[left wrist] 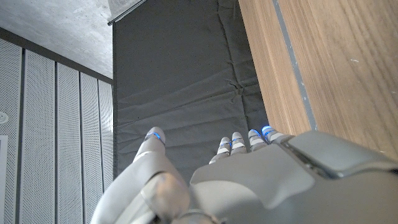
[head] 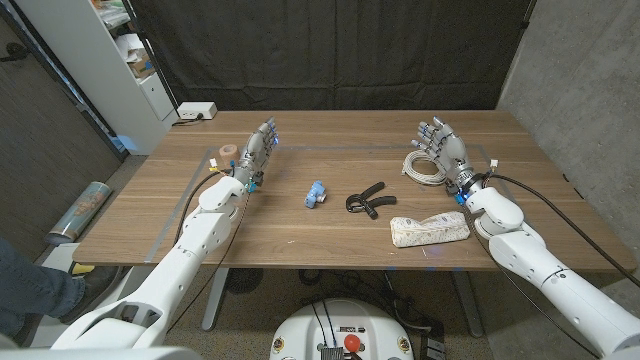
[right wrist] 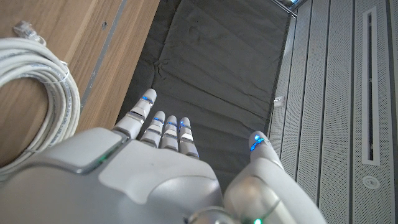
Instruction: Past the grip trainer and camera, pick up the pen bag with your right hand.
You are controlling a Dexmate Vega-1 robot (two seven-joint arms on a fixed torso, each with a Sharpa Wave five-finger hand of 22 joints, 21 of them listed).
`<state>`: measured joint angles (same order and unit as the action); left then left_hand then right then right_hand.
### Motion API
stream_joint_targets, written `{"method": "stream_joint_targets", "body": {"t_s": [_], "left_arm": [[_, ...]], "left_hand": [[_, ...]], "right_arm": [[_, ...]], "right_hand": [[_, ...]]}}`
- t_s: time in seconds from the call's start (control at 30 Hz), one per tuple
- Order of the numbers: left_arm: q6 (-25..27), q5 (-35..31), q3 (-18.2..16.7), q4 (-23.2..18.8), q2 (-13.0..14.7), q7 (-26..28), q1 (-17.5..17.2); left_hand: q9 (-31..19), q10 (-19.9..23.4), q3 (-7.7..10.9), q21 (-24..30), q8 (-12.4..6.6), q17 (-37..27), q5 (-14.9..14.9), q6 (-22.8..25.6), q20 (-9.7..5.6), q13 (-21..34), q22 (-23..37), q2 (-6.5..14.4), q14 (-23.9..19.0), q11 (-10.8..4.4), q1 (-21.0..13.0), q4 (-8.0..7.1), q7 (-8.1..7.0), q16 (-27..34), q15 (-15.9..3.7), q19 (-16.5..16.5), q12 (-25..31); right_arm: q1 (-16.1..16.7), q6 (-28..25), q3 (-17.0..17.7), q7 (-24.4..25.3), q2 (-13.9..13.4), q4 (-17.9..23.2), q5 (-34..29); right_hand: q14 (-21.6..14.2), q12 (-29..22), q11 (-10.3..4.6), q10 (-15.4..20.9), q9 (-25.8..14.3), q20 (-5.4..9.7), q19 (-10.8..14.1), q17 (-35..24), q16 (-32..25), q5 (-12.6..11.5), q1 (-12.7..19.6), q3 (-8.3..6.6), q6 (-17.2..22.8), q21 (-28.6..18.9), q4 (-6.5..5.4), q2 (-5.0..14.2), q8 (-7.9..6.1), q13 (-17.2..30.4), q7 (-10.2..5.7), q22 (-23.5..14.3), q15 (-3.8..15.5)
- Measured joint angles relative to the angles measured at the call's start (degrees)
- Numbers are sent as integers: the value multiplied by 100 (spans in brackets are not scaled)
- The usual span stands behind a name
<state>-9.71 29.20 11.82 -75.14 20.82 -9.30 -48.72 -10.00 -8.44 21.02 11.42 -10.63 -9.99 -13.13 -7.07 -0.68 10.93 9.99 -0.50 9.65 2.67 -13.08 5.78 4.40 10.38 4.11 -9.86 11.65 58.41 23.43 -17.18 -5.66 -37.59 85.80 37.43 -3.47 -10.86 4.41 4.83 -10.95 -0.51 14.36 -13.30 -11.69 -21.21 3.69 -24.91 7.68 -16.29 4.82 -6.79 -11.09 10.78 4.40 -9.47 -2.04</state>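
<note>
Pen bag [head: 429, 229]: soft fabric, light, likely saggy; best pinched mid-body. Right hand [head: 444, 148] raised, fingers spread, holding nothing. Left hand [head: 258, 150] likewise.

— We had even, soft light over the table [head: 330, 225], faint shadows only, no glare.
— We saw the head view sharp, edges slightly bowed; wrist views blurred close up.

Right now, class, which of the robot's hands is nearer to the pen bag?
The right hand. It is raised behind the pen bag, beside the coiled cable. The left hand is across the table, beyond the grip trainer.
</note>
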Motion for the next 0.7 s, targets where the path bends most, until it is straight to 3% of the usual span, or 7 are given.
{"method": "stream_joint_targets", "body": {"t_s": [0.7], "left_arm": [[50, -30, 31, -96, 52, 40, -11]], "left_hand": [[0, 0, 18, -1, 0, 0, 21, 0, 0, 1, 0, 23, -1, 0, -23, 18, 0, 0, -1, 0, 0]], "right_arm": [[297, 171, 156, -117, -176, 221, 40]], "right_hand": [[0, 0, 0, -1, 0, 11, 55, 27, 0, -22, 29, 0, 0, 44, 0, 32, 0, 0, 0, 0, 0]]}}
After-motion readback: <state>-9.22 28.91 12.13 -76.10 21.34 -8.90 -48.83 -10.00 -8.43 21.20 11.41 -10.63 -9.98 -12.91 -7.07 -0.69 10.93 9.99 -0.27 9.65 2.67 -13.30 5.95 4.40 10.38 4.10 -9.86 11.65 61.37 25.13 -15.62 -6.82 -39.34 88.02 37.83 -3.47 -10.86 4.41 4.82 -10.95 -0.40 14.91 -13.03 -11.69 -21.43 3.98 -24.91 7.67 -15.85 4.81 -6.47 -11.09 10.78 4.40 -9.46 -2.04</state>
